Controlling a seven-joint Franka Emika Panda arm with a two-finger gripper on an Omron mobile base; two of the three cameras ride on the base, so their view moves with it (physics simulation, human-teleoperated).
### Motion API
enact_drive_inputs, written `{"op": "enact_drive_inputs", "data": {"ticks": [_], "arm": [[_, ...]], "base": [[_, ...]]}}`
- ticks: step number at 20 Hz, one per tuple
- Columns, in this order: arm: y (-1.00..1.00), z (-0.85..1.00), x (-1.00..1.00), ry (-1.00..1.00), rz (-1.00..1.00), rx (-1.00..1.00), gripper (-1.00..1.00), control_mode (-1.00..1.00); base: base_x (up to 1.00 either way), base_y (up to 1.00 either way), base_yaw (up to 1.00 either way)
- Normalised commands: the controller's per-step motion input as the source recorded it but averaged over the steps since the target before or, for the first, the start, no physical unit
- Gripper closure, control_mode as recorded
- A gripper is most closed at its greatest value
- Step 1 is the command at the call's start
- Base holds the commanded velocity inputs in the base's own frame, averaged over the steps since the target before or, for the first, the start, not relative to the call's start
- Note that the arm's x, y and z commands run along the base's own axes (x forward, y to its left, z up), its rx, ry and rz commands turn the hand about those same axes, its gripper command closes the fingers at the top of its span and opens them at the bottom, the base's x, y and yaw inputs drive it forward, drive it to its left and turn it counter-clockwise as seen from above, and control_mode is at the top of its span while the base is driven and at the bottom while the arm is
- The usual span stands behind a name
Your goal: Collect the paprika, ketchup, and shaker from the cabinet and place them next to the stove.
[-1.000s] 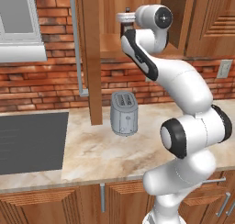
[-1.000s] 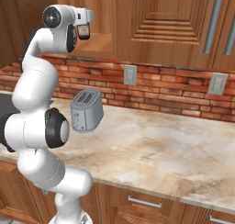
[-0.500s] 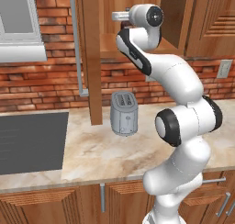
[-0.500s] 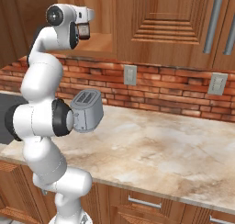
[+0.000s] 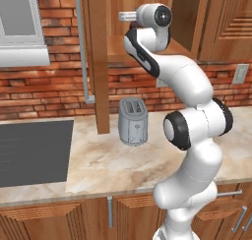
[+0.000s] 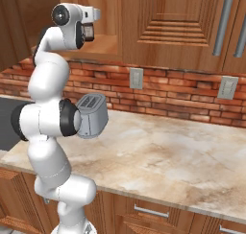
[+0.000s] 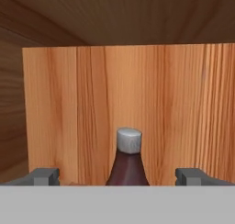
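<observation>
The ketchup (image 7: 128, 165), a dark reddish-brown bottle with a narrow neck and a pale cap, stands upright against the cabinet's (image 7: 183, 108) back wall. My gripper (image 7: 118, 178) is open and level with the bottle's neck. One fingertip sits far to each side of the bottle, and neither touches it. In the left base view my arm reaches up to the cabinet shelf (image 5: 118, 49), past the open door (image 5: 96, 62). The stove (image 5: 29, 150) lies at the counter's left end. The paprika and shaker are out of view.
A grey toaster (image 5: 133, 121) stands on the marble counter (image 5: 98, 170) below the cabinet. The brick wall carries outlets (image 6: 136, 77). A closed cabinet door (image 6: 168, 17) hangs right of the open compartment. A dark container (image 6: 88, 32) shows beside my wrist; I cannot tell which it is.
My hand has risen slightly and moved deeper towards the shelf, while the arm's lower joints swung round. The fingers stayed apart.
</observation>
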Motion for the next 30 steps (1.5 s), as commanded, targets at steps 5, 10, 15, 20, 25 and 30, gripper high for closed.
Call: {"op": "enact_drive_inputs", "data": {"ticks": [5, 10, 15, 20, 25, 30], "arm": [[-0.1, -0.1, 0.25, 0.0, 0.0, 0.0, -1.0, -1.0], [-0.02, -0.02, 0.21, 0.0, 0.0, 0.0, -1.0, -1.0], [0.0, 0.0, 0.07, 0.0, 0.0, 0.0, -1.0, -1.0], [0.02, -0.02, 0.05, 0.01, 0.0, -0.01, 1.0, -1.0], [0.01, 0.0, 0.04, 0.0, 0.0, 0.0, 1.0, -1.0], [0.0, 0.0, 0.0, 0.0, 0.0, 0.0, 1.0, -1.0]], "base": [[0.0, 0.0, 0.0], [0.0, 0.0, 0.0], [0.0, 0.0, 0.0], [0.0, 0.0, 0.0], [0.0, 0.0, 0.0], [0.0, 0.0, 0.0]]}}
